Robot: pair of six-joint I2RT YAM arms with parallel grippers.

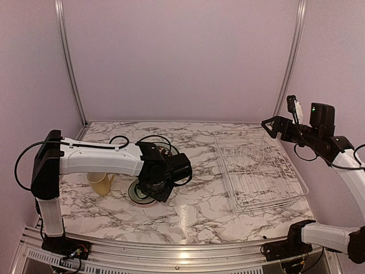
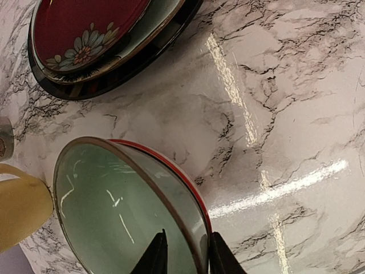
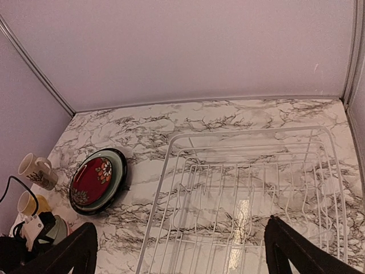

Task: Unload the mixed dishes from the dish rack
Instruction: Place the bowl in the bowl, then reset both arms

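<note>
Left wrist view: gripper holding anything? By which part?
The left gripper straddles the rim of the pale green bowl, one finger inside and one outside. The red-rimmed bowl is nested under it. The gripper is opening, not clamped.

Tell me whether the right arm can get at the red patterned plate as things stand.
Doubtful: red patterned plate lies uncovered atop its stack, but across the dish rack from the right arm, beside the left arm.
</note>
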